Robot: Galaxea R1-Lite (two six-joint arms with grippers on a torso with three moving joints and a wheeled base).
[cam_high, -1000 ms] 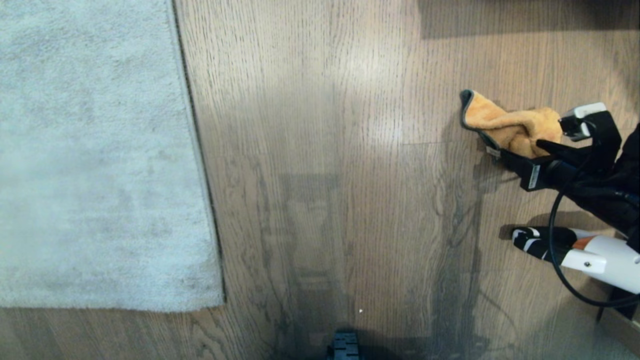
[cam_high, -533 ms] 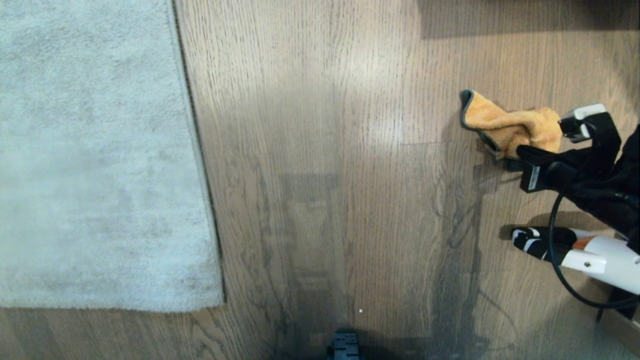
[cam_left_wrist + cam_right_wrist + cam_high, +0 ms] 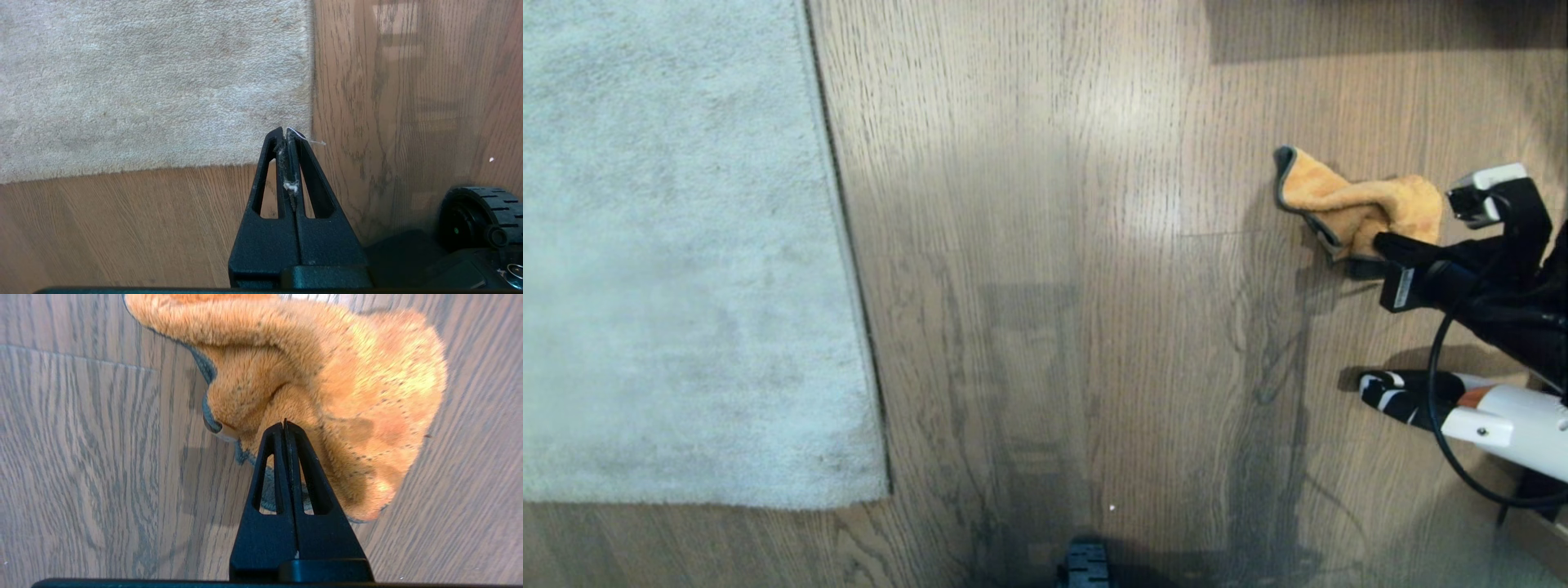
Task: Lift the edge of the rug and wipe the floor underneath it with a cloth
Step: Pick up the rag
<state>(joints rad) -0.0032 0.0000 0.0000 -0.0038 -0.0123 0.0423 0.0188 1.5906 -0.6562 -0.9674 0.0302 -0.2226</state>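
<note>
The orange-tan cloth [image 3: 1347, 204] lies crumpled on the wood floor [image 3: 1054, 245] at the right. My right gripper [image 3: 1379, 239] is shut, its tips empty just over the cloth's near side; in the right wrist view the closed tips [image 3: 284, 422] show in front of the fuzzy cloth [image 3: 327, 375]. The pale grey rug [image 3: 686, 245] lies flat at the left, its straight rug edge [image 3: 845, 245] running down to a corner [image 3: 882, 490]. My left gripper [image 3: 285, 130] is shut and empty, hanging above that rug corner [image 3: 302, 155] with lint on its fingers.
A white device with a black-and-white striped tip [image 3: 1388, 392] lies on the floor below the right arm, and a black cable [image 3: 1441, 457] loops past it. A base wheel [image 3: 474, 212] shows in the left wrist view. Bare planks separate rug and cloth.
The right gripper's fingers, open round the cloth's near side a second ago, have shut. The gripper has edged slightly up. The rug has not moved.
</note>
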